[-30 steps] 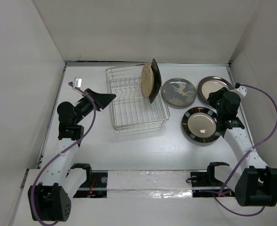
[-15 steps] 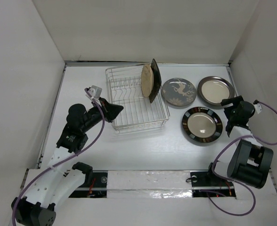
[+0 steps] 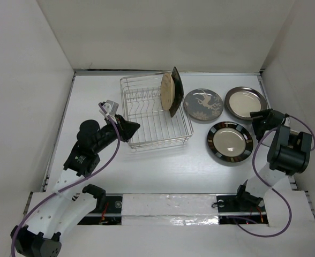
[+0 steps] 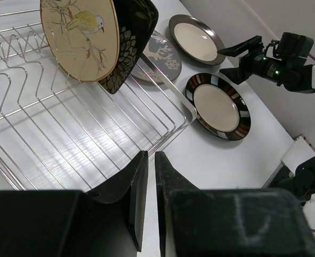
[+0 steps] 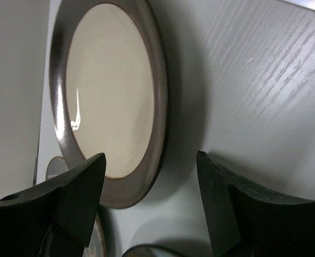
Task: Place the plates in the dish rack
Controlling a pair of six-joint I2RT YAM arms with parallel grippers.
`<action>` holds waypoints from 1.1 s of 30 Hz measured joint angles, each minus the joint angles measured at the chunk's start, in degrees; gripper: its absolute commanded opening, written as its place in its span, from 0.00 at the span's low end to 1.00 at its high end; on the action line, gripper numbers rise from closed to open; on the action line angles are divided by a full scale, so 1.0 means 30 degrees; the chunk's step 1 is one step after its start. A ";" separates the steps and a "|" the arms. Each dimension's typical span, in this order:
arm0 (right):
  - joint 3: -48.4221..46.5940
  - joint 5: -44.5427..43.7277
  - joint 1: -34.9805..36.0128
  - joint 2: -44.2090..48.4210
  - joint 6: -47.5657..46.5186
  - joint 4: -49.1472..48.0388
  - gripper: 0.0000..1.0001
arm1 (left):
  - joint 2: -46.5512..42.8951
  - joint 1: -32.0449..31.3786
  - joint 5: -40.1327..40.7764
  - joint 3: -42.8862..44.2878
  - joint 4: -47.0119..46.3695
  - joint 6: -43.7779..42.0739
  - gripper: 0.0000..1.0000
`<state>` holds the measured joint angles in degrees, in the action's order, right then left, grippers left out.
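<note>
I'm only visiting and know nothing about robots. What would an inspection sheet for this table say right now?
Surface: white table.
Job's things: dish rack holds tan plate and dark floral plate upright; grey branch plate, grey-rimmed cream plate and black-rimmed cream plate lie flat to its right.
Clutter: nothing seen.
Grippers: left gripper nearly shut, empty, at the rack's near-left corner; right gripper open, empty, beside the grey-rimmed plate.
Cables: a purple cable loops along each arm.
Surroundings: white walls.
</note>
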<state>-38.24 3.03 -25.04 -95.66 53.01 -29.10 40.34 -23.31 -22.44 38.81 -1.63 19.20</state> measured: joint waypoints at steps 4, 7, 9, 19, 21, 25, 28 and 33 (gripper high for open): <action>-0.0903 0.0780 -0.0270 -0.2142 0.1049 -0.1195 0.68 | 0.0007 0.0007 0.0066 0.0000 0.0153 -0.0117 0.09; -0.1486 0.1188 -0.0291 -0.2776 0.1333 -0.1377 0.64 | 0.0029 0.0000 0.0080 0.0000 0.0226 -0.0182 0.09; -0.2142 0.1537 -0.0291 -0.3330 0.1406 -0.1341 0.59 | 0.0087 0.0000 0.0109 0.0000 0.0226 -0.0233 0.09; -0.4677 0.2790 -0.0823 -0.5384 0.1341 0.0168 0.12 | 0.0415 0.0000 0.0634 0.0000 0.0430 -0.0342 0.10; -0.4677 0.3155 -0.1005 -0.5472 0.1508 0.0066 0.00 | 0.0430 0.0007 0.0685 0.0000 0.0437 -0.0372 0.11; -0.4466 0.3679 -0.1078 -0.5479 0.1894 -0.1231 0.00 | 0.0561 0.0007 0.0809 0.0000 0.0466 -0.0386 0.11; -0.3279 0.3643 -0.1035 -0.5253 0.2521 -0.2514 0.00 | 0.0692 0.0000 0.0918 0.0000 0.0517 -0.0393 0.11; -0.1581 0.2302 -0.0634 -0.2973 0.2754 -0.2288 0.00 | 0.0823 0.0000 0.1042 0.0000 0.0510 -0.0430 0.11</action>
<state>-42.98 9.93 -26.94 -104.57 61.28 -35.97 42.81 -23.31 -19.31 38.81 -0.10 17.91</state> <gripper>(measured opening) 0.115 0.106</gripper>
